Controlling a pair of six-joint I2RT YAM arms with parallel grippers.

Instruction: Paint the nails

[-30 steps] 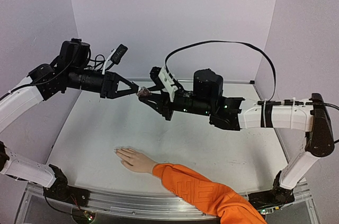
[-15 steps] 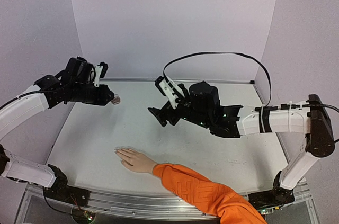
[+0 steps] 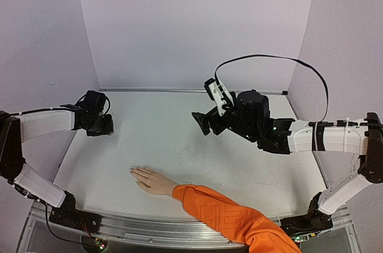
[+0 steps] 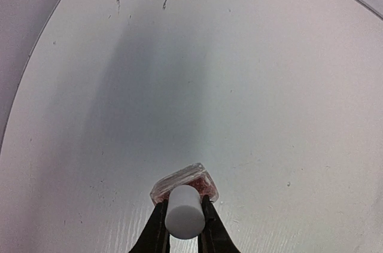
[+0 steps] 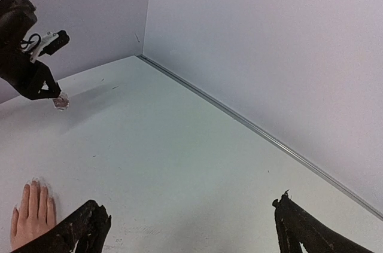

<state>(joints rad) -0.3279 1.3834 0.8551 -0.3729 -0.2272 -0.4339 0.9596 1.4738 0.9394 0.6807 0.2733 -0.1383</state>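
Two arms are reaching out over the white table [image 3: 179, 145], well apart from each other. The left gripper [image 3: 103, 127] is hanging low at the table's left side, near the left wall [image 3: 42, 37]. Its jaws are pinching a small bottle [image 4: 190, 182] by its white cap [image 4: 184, 214]. In the left wrist view the bottle's clear glass body is showing a reddish tint and is pointing down toward the table. I cannot tell whether its base is touching the surface.

The right gripper [image 3: 202, 122] is hovering above the middle of the table, turned toward the left side. Its jaws are standing wide apart, and the two dark fingers [image 5: 87, 229] are sitting at opposite lower corners of the right wrist view.

A pale hand [image 3: 151, 180] is lying flat and palm down near the front edge of the table, with its fingers stretching toward the left. An orange sleeve [image 3: 227, 216] is covering the arm behind it and running off the front right edge. The nails [image 3: 133, 173] are sitting at the fingertips, hardly differing from the skin, so I cannot tell whether any colour is on them. They are lying on the table between the two grippers but nearer the front, well apart from both and from the bottle.
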